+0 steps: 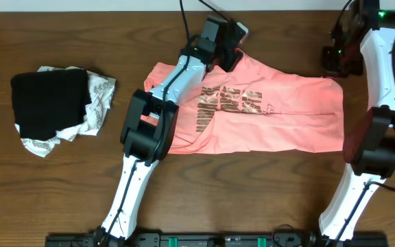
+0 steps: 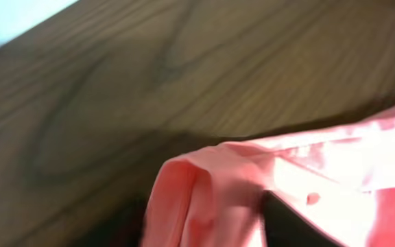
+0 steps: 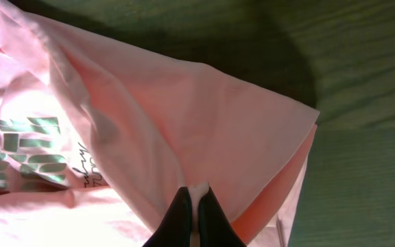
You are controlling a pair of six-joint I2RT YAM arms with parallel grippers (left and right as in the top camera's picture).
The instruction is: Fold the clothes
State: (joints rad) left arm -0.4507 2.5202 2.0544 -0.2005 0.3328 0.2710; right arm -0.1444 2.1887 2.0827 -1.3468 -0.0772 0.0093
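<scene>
T-shirt [image 1: 286,116] lying spread on table [image 1: 60,199], lettering [image 1: 228,103] up. Far right corner being pinched by closed right gripper [image 3: 196,195] (thin bite only): fabric could be pulled free. Left gripper [image 1: 225,55] at far edge, grip cannot be told; skewed fold being risked if lifted one-sided.

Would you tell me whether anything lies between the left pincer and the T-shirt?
Nothing visible does. The left pincer sits at the far edge of the T-shirt; the black garment and white cloth lie apart.

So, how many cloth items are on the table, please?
3: the pink T-shirt in the middle, the black folded garment at left, the white patterned cloth beneath it; others may be hidden.
</scene>
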